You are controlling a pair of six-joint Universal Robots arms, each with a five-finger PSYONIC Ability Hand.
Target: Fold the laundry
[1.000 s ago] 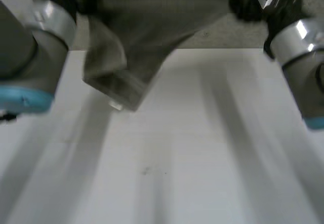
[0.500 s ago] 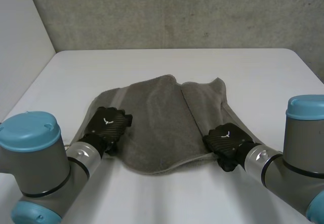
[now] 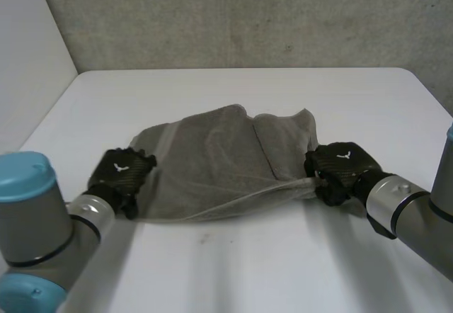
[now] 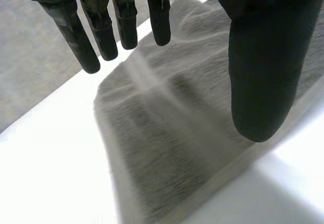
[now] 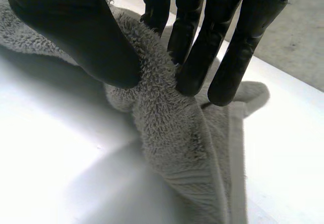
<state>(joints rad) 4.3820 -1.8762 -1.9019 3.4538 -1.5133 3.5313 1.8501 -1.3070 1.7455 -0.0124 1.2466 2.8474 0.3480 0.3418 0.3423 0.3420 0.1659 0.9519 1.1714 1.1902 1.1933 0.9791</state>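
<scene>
The white counter (image 3: 233, 270) carries a grey towel (image 3: 219, 164), rumpled and partly doubled over. At the towel's near right corner, the right hand (image 3: 341, 168) has its fingers (image 5: 195, 57) and thumb clamped on bunched cloth. At the towel's near left corner, the left hand (image 3: 122, 173) holds its fingers (image 4: 101, 31) straight and apart from the thumb, gripping nothing. The step looks like spreading the towel flat. Next, the left hand should pinch its corner so both can draw the towel taut.
</scene>
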